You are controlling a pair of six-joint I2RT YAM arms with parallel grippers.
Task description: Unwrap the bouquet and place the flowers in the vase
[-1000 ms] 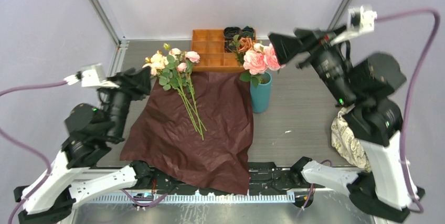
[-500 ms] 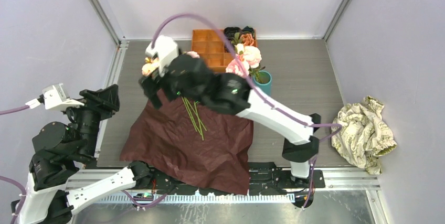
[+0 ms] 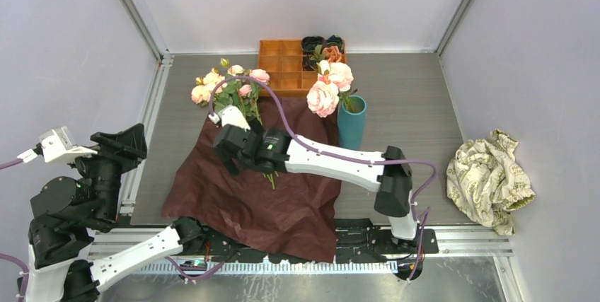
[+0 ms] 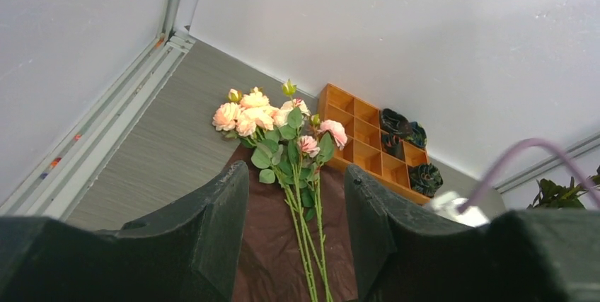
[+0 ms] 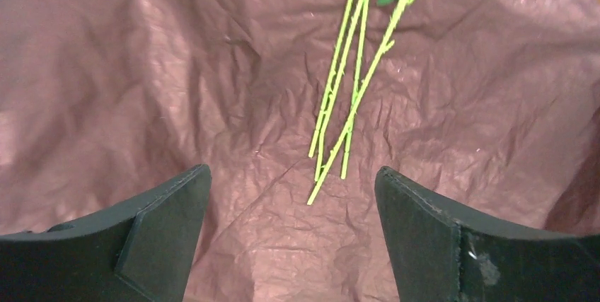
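Note:
The bouquet's dark maroon paper (image 3: pixel 247 196) lies spread flat on the table. Several loose flowers (image 3: pixel 230 86) rest on it, their heads at the back left and their stems (image 5: pixel 354 90) running toward me. Two pink roses (image 3: pixel 329 86) stand in the teal vase (image 3: pixel 352 125) at the paper's back right corner. My right gripper (image 3: pixel 237 157) hangs open low over the paper (image 5: pixel 177 68), the stem ends just ahead of its jaws. My left gripper (image 3: pixel 131 143) is open and empty, raised off the paper's left side. Its view looks at the flowers (image 4: pixel 283 114) between its jaws.
An orange compartment tray (image 3: pixel 283 58) with dark rosettes stands at the back, behind the flowers. A crumpled beige patterned cloth (image 3: pixel 488 182) lies at the right edge. My right arm stretches across the paper's middle. Walls and frame posts close in the table.
My right arm swung from the back right near the vase across to the left and came down over the paper by the stem ends. My left arm drew back to the left.

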